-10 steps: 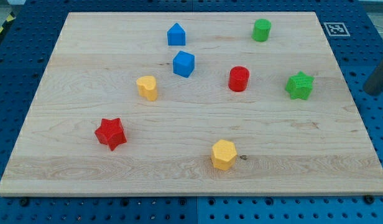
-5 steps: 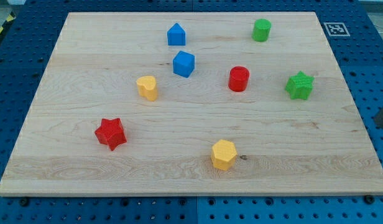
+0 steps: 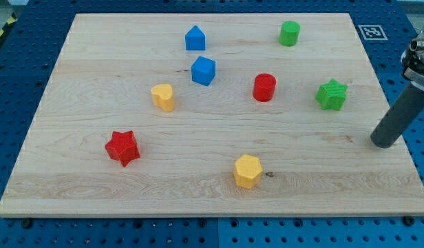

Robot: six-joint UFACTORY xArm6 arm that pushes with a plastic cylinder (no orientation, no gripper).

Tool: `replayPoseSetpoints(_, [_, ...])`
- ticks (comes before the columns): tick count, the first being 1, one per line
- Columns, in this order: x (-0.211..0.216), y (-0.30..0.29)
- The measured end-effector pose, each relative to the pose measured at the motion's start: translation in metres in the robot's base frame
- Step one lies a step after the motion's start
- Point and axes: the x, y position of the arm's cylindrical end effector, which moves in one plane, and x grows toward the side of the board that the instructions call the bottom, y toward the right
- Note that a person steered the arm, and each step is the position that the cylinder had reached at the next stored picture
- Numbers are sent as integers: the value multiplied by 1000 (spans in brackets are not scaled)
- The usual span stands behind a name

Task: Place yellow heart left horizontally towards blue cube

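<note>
Surface: pale wooden board [image 3: 219, 193] fills most of the frame, lying on a blue perforated table [image 3: 5, 83] that shows along the left, right and bottom edges.
Marker: small black-and-white tag [image 3: 371, 32] at the board's upper right corner.
My tip: dark rod comes in from the right edge of the frame, tilted, and my tip [image 3: 384, 143] sits on the board near its right edge, in the middle right of the frame. It holds nothing and touches no block.
Nearest block: green star [image 3: 332, 94], up and to the left of my tip, apart from it.
Yellow heart: yellow heart [image 3: 162, 97] stands left of centre in the frame, well apart from my tip, with most of the board between them.
Blue cube: blue cube [image 3: 204, 71] is up and to the right of the heart, near it but not touching.
Blue house-shaped block: blue house-shaped block [image 3: 195, 38] at the upper middle, just above the cube.
Red cylinder: red cylinder [image 3: 264, 87] right of centre, between the cube and the green star.
Green cylinder: green cylinder [image 3: 290, 33] in the upper right.
Red star: red star [image 3: 122, 147] in the lower left.
Yellow hexagon: yellow hexagon [image 3: 247, 171] at the lower middle, beside a small dark knot in the wood.
</note>
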Motion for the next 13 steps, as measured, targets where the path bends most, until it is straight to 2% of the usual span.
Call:
replayPoseSetpoints(5, [-3,-174])
replayPoseSetpoints(6, [-17,-214])
replayPoseSetpoints(9, [-31,-251])
replayPoseSetpoints(13, [-59,-252])
